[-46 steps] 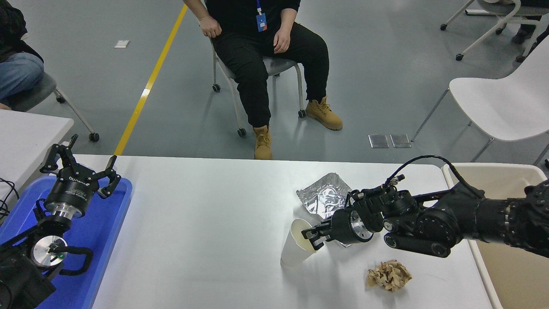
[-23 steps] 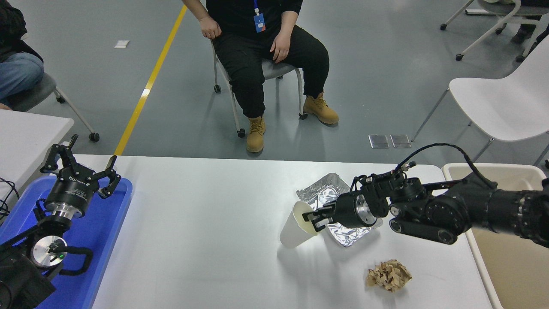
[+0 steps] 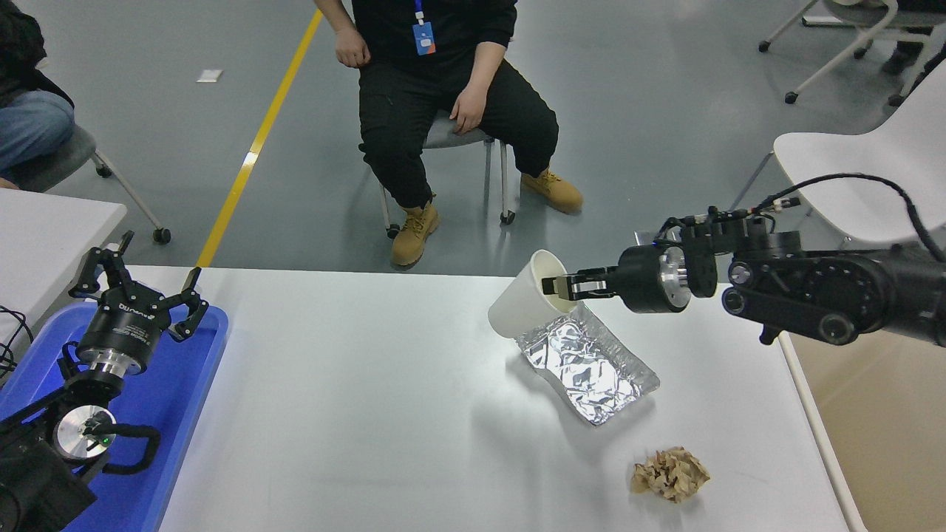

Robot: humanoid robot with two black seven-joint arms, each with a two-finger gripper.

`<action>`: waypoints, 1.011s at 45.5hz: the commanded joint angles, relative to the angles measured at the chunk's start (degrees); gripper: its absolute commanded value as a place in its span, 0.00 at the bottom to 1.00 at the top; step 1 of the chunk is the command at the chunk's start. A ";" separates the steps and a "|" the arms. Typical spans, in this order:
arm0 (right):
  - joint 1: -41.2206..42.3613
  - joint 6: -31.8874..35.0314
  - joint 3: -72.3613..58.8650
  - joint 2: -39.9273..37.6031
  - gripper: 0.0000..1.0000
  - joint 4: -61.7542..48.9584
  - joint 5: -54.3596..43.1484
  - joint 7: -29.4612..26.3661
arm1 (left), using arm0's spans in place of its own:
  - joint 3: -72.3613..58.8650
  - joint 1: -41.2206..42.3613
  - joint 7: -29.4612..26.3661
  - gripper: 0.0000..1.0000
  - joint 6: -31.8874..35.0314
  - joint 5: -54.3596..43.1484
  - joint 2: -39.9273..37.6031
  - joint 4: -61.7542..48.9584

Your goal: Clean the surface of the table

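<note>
The counter point(image 3: 369, 414) is a rigid, smooth, matte white slab. It is not to be grasped; clearing it means lifting off the litter. Its long axis runs left to right across the view, spanning the lower half.

The right gripper point(image 3: 559, 286) holds a white paper cup point(image 3: 526, 307) clear of the counter near its far edge, the fingers clamped on the rim, one apparently inside the mouth. The cup is light and easily crushed; a rim hold with moderate force is advised. It is tilted, mouth up and to the right, base down-left.

A foil tray point(image 3: 587, 366) lies just below the cup, thin and prone to denting. A crumpled brown paper wad point(image 3: 669, 474) lies nearer, soft and light.

The left gripper point(image 3: 140, 295) is parked over the blue tray point(image 3: 174, 414), fingers apart.
</note>
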 commanded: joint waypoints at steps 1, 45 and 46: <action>2.55 5.44 5.62 -6.01 0.00 0.12 3.88 0.54 | 0.00 0.00 -0.01 1.00 0.00 -0.01 0.01 0.00; -17.47 7.20 9.31 -19.90 0.00 -41.35 11.43 0.62 | 0.00 0.00 0.00 1.00 0.00 -0.01 0.01 0.00; -18.53 7.20 9.14 -19.38 0.00 -43.19 11.96 0.62 | 0.00 0.00 -0.01 1.00 0.00 -0.01 0.01 0.00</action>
